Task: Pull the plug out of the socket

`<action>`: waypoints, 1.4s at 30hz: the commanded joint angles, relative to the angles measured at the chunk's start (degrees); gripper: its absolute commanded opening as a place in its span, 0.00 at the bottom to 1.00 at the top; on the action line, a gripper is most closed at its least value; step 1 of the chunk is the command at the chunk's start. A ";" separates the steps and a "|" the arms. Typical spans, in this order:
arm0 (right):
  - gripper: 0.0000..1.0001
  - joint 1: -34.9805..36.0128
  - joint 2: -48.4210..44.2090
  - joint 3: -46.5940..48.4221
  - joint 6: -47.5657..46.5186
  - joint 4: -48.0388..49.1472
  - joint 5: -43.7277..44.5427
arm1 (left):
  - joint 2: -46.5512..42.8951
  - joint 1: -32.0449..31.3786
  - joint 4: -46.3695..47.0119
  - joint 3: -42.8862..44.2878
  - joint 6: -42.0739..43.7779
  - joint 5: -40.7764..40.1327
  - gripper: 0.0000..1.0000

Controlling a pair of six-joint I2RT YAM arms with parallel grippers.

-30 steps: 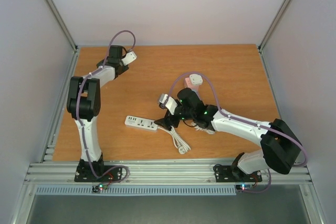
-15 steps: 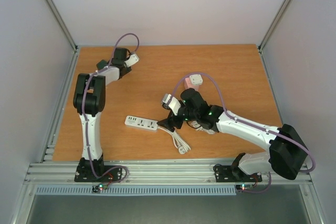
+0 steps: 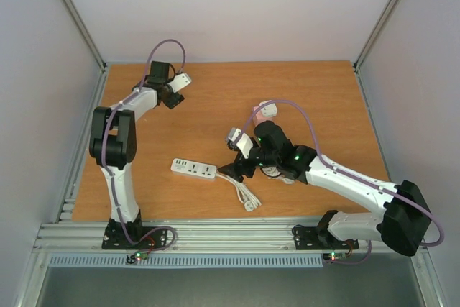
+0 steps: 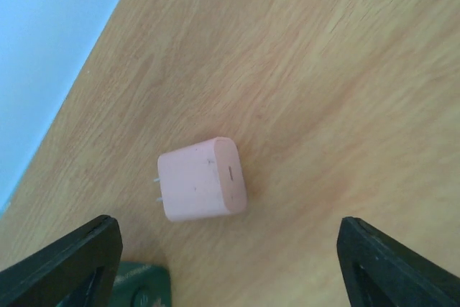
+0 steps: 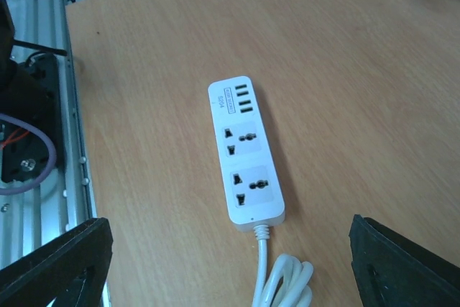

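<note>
A pink plug (image 4: pixel 202 188) lies loose on the wooden table, its two prongs pointing left in the left wrist view. My left gripper (image 4: pixel 226 242) hangs above it, open, with both fingertips clear of it. From above, the left gripper (image 3: pixel 171 97) is at the back left and hides the plug. The white socket strip (image 3: pixel 194 170) lies mid-table with both sockets (image 5: pixel 246 163) empty. My right gripper (image 5: pixel 226 239) is open over the strip's cable end, holding nothing.
The strip's white cable (image 5: pixel 287 285) is coiled toward the front (image 3: pixel 244 193). A dark green object (image 4: pixel 144 285) lies just beside the plug. A small white and pink item (image 3: pixel 264 111) sits behind the right arm. The metal rail (image 5: pixel 43 127) borders the table.
The left gripper has opened and the plug lies free on the table. The left wrist shifted slightly. The right arm drew back a little to the right of the strip.
</note>
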 commanded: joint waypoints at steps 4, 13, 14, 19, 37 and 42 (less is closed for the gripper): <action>0.92 -0.47 -1.11 3.55 3.45 -2.75 -3.19 | -13.50 -0.32 -15.85 -1.90 -3.94 13.38 0.99; 0.92 -0.40 -0.90 5.75 3.99 -3.93 -4.41 | -25.36 -0.32 -32.39 -8.43 -1.28 24.73 1.00; 0.93 -0.40 -0.74 5.73 3.96 -4.02 -4.32 | -25.96 -0.32 -34.07 -8.13 -1.02 26.48 1.00; 0.93 -0.41 -0.27 5.35 3.24 -4.53 -2.95 | -30.84 -0.80 -36.68 -11.83 1.99 31.77 1.00; 0.93 -7.59 1.21 3.90 1.40 -4.57 -2.14 | -33.50 -8.25 -30.09 -32.35 22.46 31.95 0.91; 0.93 -9.41 1.31 3.79 1.40 -4.69 -3.05 | -33.92 -9.28 -25.32 -36.03 23.02 31.23 0.91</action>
